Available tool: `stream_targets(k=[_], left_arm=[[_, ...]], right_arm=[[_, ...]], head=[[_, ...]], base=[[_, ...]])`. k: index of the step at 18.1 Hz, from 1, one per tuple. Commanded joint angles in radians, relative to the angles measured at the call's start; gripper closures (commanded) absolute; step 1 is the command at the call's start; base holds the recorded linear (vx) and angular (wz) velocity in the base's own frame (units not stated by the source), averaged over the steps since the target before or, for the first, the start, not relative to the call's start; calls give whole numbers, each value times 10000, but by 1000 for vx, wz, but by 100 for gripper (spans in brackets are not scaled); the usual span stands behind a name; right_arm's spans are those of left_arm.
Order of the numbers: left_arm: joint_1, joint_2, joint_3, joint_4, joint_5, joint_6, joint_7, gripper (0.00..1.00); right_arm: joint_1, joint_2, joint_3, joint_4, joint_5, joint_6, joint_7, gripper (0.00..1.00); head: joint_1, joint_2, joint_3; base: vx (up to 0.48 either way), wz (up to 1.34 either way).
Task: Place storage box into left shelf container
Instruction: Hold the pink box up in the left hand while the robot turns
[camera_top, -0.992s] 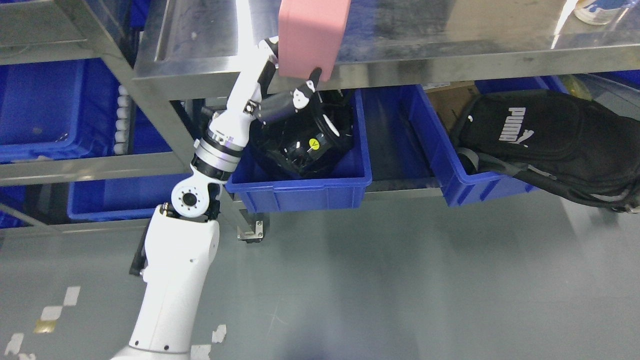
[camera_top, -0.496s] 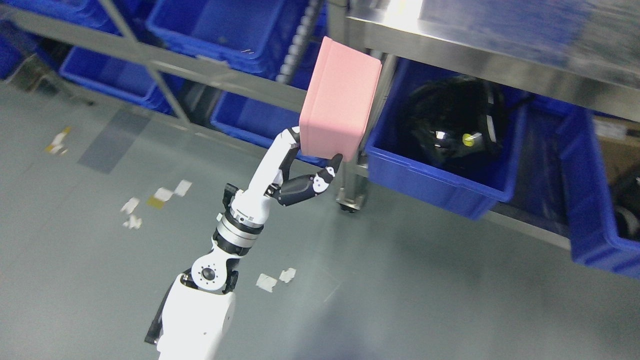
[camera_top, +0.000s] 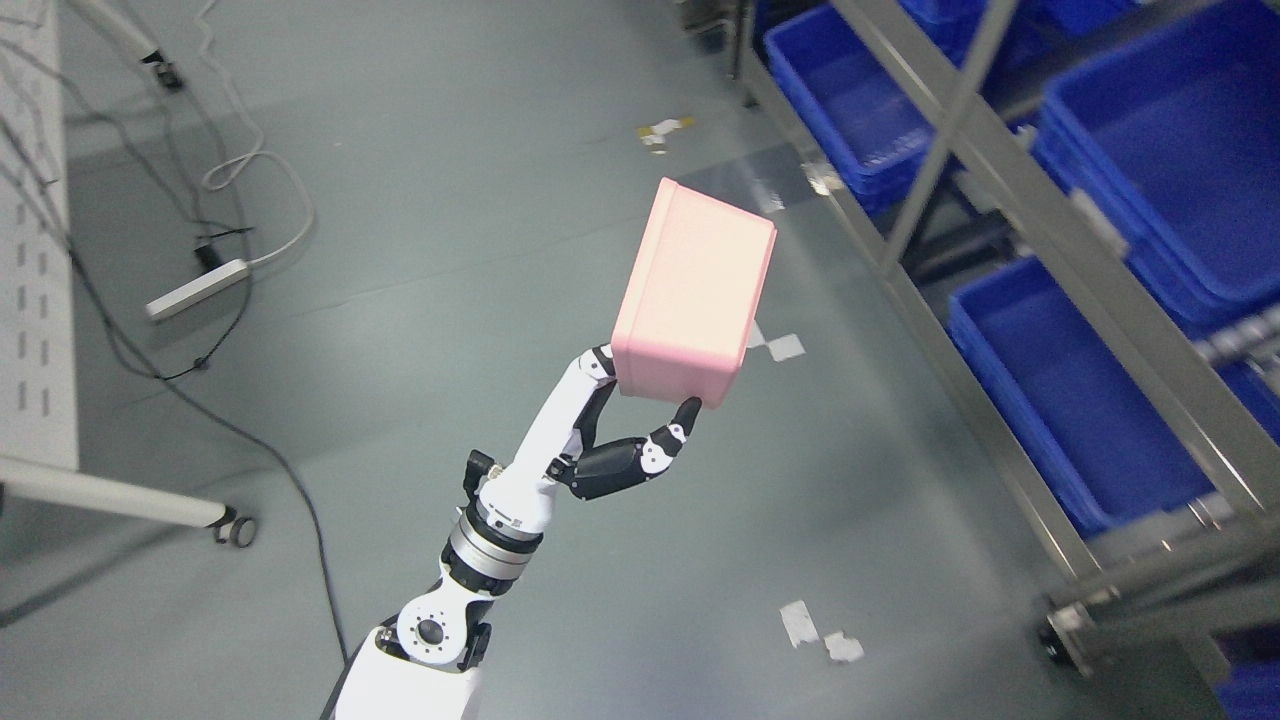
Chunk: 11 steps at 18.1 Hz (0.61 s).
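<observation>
I see my left arm reaching up from the bottom edge, wrist bent, the left hand (camera_top: 625, 440) gripping the pink storage box (camera_top: 695, 292) by its lower end — thumb under one corner, fingers behind. The box hangs tilted in the air over the grey floor (camera_top: 480, 260), well apart from the shelf's blue containers (camera_top: 1060, 400).

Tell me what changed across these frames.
The head camera swung left: the steel table, helmet bin and black bag left view; open floor, a power strip and a shelf rack of blue bins now show. The left hand still grips the pink storage box from below.
</observation>
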Motion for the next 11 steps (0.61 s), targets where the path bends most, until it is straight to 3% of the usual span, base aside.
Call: stream_targets(k=[1, 5, 11], left_arm=[[246, 174, 122, -334, 2, -23, -2, 96], [262, 174, 153, -334, 2, -7, -2, 96], [277, 174, 199, -334, 2, -7, -2, 95]], right_arm=[[-44, -174, 1, -174, -215, 8, 5, 0], [-44, -174, 1, -174, -215, 8, -10, 0], [-29, -174, 1, -174, -215, 8, 5, 0]], head=[[0, 0, 0], [0, 0, 0], [0, 0, 0]], base=[[370, 1080], [398, 728], [457, 258]])
